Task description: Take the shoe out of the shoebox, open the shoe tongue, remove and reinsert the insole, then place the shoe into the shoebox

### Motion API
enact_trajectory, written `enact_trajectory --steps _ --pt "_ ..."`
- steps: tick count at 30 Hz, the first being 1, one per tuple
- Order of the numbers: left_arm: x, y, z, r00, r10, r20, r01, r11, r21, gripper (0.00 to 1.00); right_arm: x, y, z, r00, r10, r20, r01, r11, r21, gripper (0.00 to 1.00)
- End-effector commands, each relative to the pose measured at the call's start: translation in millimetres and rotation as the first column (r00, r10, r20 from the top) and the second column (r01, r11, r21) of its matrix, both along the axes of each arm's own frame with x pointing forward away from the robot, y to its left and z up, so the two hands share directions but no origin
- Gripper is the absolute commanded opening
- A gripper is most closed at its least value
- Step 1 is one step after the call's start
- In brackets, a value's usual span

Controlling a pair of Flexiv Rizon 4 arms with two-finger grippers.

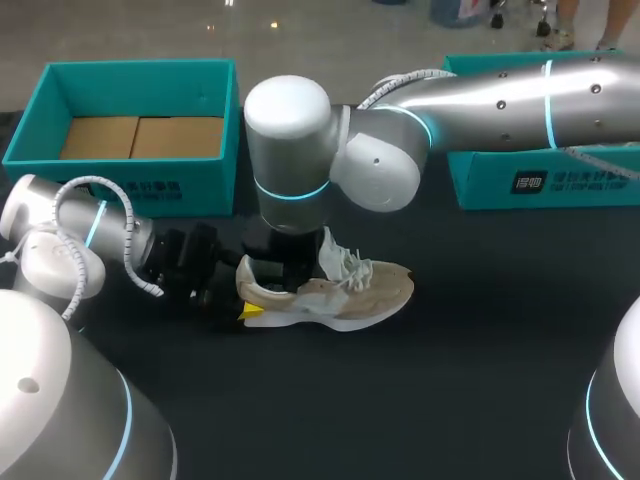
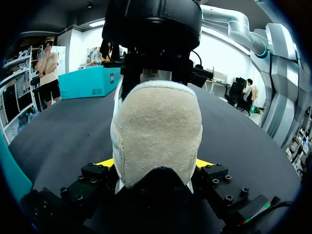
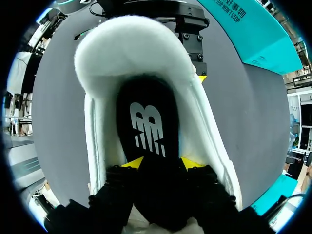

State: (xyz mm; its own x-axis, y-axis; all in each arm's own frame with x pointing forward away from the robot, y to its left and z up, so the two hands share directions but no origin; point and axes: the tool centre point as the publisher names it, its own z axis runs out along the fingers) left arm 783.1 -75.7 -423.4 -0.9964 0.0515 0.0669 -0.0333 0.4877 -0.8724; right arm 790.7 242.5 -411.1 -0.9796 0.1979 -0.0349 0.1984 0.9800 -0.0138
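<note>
Shoe out of the box, insole step in hand.
On the table (image 1: 420, 400), room to move lies toward 6 o'clock. At centre the shoe (image 1: 350, 290) stands, the left gripper (image 2: 155, 165) clamped on its heel. The right gripper (image 3: 162, 163) reaches inside over the insole (image 3: 146, 126), and I cannot tell its grip. Insole work and reboxing likely remain. The open shoebox (image 1: 40, 130) waits at 10 o'clock.

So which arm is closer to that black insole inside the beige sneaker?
Right: the right arm is down inside the beige suede sneaker, over the black insole; the left arm clamps its heel from outside with its jaws.
</note>
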Motion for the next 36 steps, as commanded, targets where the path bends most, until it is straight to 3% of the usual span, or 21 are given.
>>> enact_trajectory --steps 1,5,7,10,16,23,36 --pt "1.9 -2 -5 1.0 -0.001 -0.002 0.001 1.0 0.004 0.0 -1.8 3 -24 1.0 -0.001 -0.03 0.0 1.0 -0.017 0.42" --pt "1.9 -2 -5 1.0 -0.001 -0.002 0.001 1.0 0.004 0.0 -5.6 1 -32 0.999 -0.011 -0.052 0.009 1.0 -0.025 0.23" --pt "1.9 -2 -5 1.0 -0.001 -0.002 0.001 1.0 0.004 0.0 -7.4 1 -35 0.998 -0.012 -0.06 0.011 0.999 -0.03 0.18" --pt "1.9 -2 -5 1.0 -0.001 -0.002 0.001 1.0 0.004 0.0 -8.5 0 -38 0.997 -0.02 -0.075 0.018 0.999 -0.034 0.0" --pt "1.9 -2 -5 1.0 -0.001 -0.002 0.001 1.0 0.004 0.0 -10.0 -5 -33 0.996 -0.022 -0.089 0.019 0.999 -0.035 0.0" --pt "1.9 -2 -5 1.0 -0.001 -0.002 0.001 1.0 0.004 0.0 -11.8 -11 4 0.994 0.005 -0.106 -0.005 1.0 -0.001 0.0" --pt "1.9 -2 -5 1.0 -0.001 -0.002 0.001 1.0 0.004 0.0 -10.1 -13 38 1.0 -0.007 -0.025 0.008 0.999 0.048 0.0"
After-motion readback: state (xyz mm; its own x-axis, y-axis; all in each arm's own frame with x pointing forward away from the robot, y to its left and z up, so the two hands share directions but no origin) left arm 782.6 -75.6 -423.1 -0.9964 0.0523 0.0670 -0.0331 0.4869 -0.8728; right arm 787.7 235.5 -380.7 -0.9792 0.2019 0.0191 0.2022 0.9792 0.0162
